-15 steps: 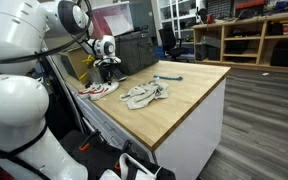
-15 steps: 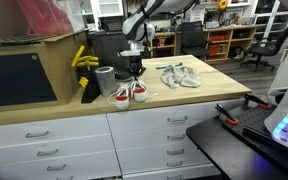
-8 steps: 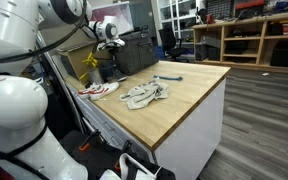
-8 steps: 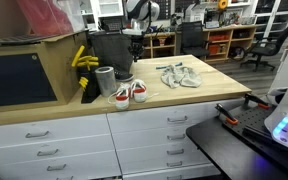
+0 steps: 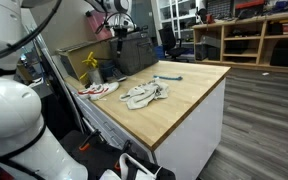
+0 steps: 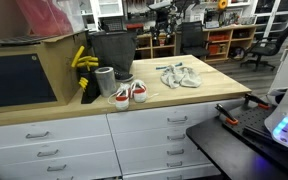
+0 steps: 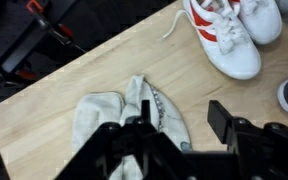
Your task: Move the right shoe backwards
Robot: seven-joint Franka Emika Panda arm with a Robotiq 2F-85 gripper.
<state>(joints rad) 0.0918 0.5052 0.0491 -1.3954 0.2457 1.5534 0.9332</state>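
A pair of white shoes with red stripes (image 6: 131, 93) stands side by side at the near corner of the wooden counter (image 6: 199, 95); the right one (image 6: 139, 92) lies slightly further back. The pair also shows in an exterior view (image 5: 99, 90) and at the top right of the wrist view (image 7: 224, 35). My gripper (image 7: 181, 108) is open and empty, high above the counter, over the edge of a crumpled grey cloth (image 7: 109, 115). In an exterior view the gripper (image 5: 119, 25) hangs near the top edge, well clear of the shoes.
The grey cloth (image 6: 179, 76) lies mid-counter. A grey cup (image 6: 105, 80), a black bin (image 6: 111, 48) and a yellow object (image 6: 81, 60) stand behind the shoes. A small blue tool (image 5: 167, 78) lies beyond the cloth. The counter edge drops off in front.
The gripper was down at the shoes a second ago. It has opened and risen high, drifting over towards the cloth. The shoes stay on the counter.
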